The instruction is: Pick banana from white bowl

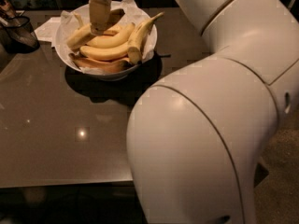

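Gripper (99, 30) hangs from the top edge of the view over the far left side of the white bowl (110, 74), pointing down at a slight tilt; its tip meets the upper side of the banana (77, 37), a thick pale-yellow fruit lying along the left of the pile; whether it grips that fruit or only rests against it cannot be told from this angle. The bowl stands on the far part of a dark, glossy table (56, 125) and is lined with crinkled white paper (135, 6) that rises above the rim at the back; the banana lies inside it, touching its neighbours. Two more yellow bananas (112, 40) lie across the middle, one just in front of the other; a banana with a long stem (139, 36) leans on the right side, its stem pointing up and outward past the rim; a darker, orange-tinted banana (100, 65) lies at the front. A dark glass container (18, 31) sits at the left edge of the table, apart from the bowl, with a flat white sheet (49, 26) between them. The robot's bulky white arm (210, 125) fills the right and near part of the view.
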You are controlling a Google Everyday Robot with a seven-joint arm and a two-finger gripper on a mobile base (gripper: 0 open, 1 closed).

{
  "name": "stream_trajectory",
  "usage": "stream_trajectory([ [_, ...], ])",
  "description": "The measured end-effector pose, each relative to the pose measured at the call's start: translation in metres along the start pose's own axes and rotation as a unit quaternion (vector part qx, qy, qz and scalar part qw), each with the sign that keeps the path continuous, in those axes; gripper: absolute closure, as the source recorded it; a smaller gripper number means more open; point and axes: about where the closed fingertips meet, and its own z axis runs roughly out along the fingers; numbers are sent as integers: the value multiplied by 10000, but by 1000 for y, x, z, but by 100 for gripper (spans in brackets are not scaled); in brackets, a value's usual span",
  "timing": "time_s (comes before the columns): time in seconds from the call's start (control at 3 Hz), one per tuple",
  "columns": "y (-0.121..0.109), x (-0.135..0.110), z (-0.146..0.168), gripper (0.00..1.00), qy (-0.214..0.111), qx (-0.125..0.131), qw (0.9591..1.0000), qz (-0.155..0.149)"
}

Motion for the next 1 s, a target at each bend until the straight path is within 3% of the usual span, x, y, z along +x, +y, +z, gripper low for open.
stream_trajectory([
  [0.67, 9, 3, -37, 100, -775, 15, 9968, -174],
  [1.0, 13, 6, -49, 100, -996, 11, 9948, -210],
])
